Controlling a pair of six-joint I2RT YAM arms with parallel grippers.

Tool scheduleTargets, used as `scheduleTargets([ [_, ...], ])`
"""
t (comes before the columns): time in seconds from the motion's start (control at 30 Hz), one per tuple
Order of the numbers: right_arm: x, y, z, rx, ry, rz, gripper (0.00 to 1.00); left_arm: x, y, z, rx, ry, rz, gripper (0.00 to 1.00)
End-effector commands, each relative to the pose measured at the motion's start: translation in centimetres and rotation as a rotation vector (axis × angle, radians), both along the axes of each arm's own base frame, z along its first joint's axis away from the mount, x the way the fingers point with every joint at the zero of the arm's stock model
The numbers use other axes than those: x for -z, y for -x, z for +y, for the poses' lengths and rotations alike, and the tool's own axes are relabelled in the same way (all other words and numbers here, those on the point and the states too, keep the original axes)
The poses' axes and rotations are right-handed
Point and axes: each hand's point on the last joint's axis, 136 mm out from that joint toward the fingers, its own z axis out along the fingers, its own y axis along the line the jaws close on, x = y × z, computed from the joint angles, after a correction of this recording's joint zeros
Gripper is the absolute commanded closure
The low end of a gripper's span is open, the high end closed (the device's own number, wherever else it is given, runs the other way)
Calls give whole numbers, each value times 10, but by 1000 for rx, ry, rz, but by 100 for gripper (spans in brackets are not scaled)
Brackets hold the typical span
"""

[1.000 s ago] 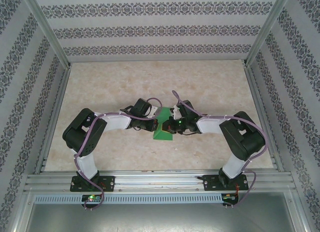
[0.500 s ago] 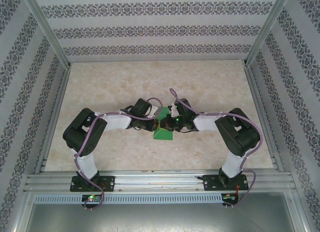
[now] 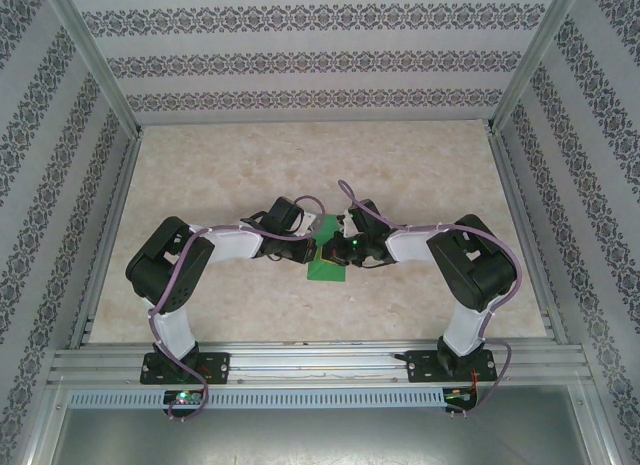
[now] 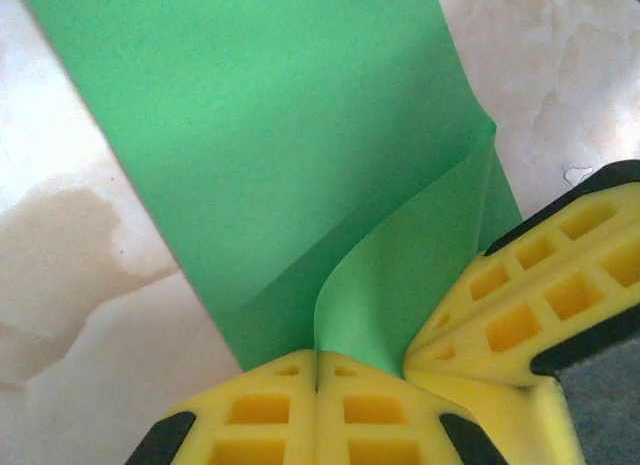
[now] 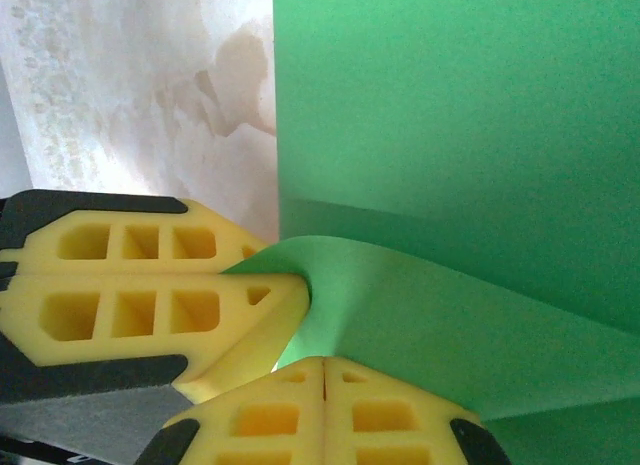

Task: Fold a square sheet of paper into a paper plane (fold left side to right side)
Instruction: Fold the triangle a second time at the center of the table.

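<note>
The green sheet of paper [image 3: 328,268] lies mid-table between the two arms, folded narrower than a square. In the left wrist view its flat part [image 4: 270,135] stays on the table while a flap curls up into my left gripper [image 4: 318,370], which is shut on the flap's edge. My right gripper [image 5: 323,370] is shut on the same raised flap of the paper [image 5: 450,315]. The two grippers nearly touch: the right one's fingers [image 4: 540,295] sit right of my left jaws, and the left one's fingers [image 5: 150,285] pinch the flap's corner. From above, the left gripper [image 3: 318,249] and right gripper [image 3: 336,249] meet over the paper.
The marbled beige table [image 3: 250,165] is walled by patterned panels on three sides. An aluminium rail [image 3: 320,363] carrying both arm bases runs along the near edge. Purple cables loop over both forearms.
The right arm has drawn a little to the left, bringing its gripper closer to the left one. The green paper looks nearly unchanged from above. Both grippers stay shut.
</note>
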Motion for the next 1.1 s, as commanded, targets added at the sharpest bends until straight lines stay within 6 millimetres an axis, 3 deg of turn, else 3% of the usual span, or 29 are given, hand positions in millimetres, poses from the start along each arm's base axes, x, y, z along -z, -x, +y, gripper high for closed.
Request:
scheduleTargets([
  [0.0,10,3,-3,-5,42,6,100,22,10,8,15,-69,54,100],
  [0.4,23,12,-13,13,85,51,100,15,8,6,5,-55,46,95],
  [0.77,29,17,-15,15,95,73,100,-47,-9,14,-70,35,-46,76],
  [0.93,25,16,-14,10,88,62,100,-70,5,19,-80,86,-25,75],
  [1.07,24,16,-13,4,85,60,100,-72,27,15,-85,160,80,80],
])
